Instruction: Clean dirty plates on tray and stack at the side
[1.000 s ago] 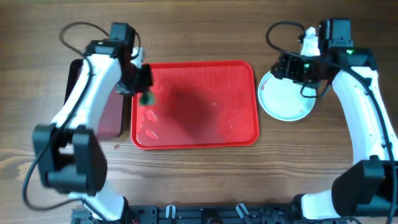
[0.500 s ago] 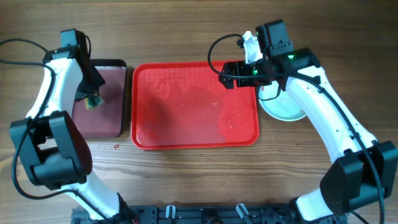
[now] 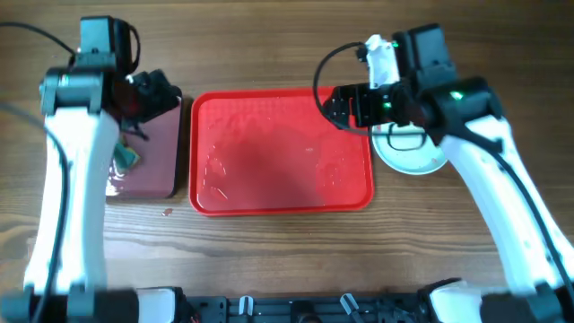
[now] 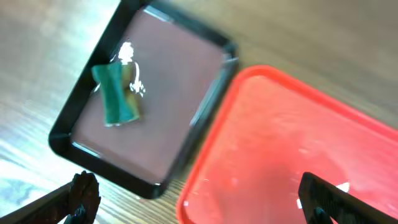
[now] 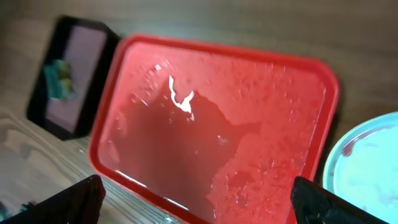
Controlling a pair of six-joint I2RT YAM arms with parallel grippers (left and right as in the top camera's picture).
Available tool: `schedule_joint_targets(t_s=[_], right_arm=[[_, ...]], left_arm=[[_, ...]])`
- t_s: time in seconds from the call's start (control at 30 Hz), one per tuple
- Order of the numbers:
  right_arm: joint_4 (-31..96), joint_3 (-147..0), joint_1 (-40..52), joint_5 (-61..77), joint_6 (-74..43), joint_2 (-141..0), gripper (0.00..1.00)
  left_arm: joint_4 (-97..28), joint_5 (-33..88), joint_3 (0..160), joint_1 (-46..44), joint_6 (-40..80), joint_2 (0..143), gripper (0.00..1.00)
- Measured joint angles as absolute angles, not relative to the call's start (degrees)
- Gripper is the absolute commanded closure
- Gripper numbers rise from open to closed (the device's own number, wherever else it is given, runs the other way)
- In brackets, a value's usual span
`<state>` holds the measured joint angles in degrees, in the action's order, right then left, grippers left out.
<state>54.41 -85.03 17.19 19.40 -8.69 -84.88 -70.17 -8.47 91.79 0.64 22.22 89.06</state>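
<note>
Plates [image 3: 417, 162] lie on the wooden table [image 3: 269, 45] just off the right edge of the red tray [image 3: 269, 179], partly hidden under the right arm. From the right wrist view the top one is pale with a turquoise rim and a small reddish smear near its edge; how many are stacked cannot be told. The red tray holds no plates, only wet streaks and droplets on its floor. The right gripper [image 5: 196, 186] hangs above the tray's far right corner, jaws spread wide, nothing between them and touching nothing. The left gripper [image 4: 194, 186] is over the far end of the small dark maroon tray [image 4: 180, 81], which lies just beside the red tray's left edge; its jaws are also spread wide and empty. A green sponge [image 4: 117, 94] lies loose on the maroon tray's floor, apart from both fingers [image 4: 82, 190], with a wet glint beside it.
</note>
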Motion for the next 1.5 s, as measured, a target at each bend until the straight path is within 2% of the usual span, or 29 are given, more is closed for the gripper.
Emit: schedule_joint_targets(t_s=[0.2, 0.43, 0.53, 0.63, 0.73, 0.9, 1.03, 1.13, 1.5], right_arm=[[54.4, -85.6, 17.0, 18.1, -8.7, -70.8, 0.0], [56.2, -86.3, 17.0, 17.0, -12.4, -51.3, 0.0], [61.2, -86.4, 17.0, 8.3, -12.3, -50.7, 0.0], [58.0, -83.1, 17.0, 1.1, -12.3, -50.7, 0.0], [38.7, -67.5, 15.2, -2.4, -11.4, -47.2, 0.0], [9.2, -29.9, 8.6, 3.8, -8.2, -26.0, 0.0], [2.7, -13.1, 7.7, 5.2, -7.8, -12.2, 0.0], [-1.0, -6.5, 7.7, 5.5, -8.7, -6.5, 0.0], [-0.2, -0.4, 7.7, 5.6, -10.2, -1.1, 0.0]], left_arm=[[-70.6, -8.0, 92.3, -5.9, 22.2, 82.1, 0.0], [-70.6, -8.0, 92.3, -6.1, 22.2, 82.2, 0.0], [-70.6, -8.0, 92.3, -6.1, 22.2, 82.2, 0.0], [-70.6, -8.0, 92.3, -6.1, 22.2, 82.2, 0.0], [-70.5, -8.0, 92.3, -6.1, 22.2, 82.2, 0.0], [-70.7, -8.0, 92.3, -6.1, 22.2, 82.2, 0.0], [-70.6, -8.0, 92.3, -6.1, 22.2, 82.2, 0.0], [-70.6, -8.0, 92.2, -6.1, 22.2, 82.2, 0.0], [-70.6, -8.0, 92.2, -6.1, 22.2, 82.2, 0.0]])
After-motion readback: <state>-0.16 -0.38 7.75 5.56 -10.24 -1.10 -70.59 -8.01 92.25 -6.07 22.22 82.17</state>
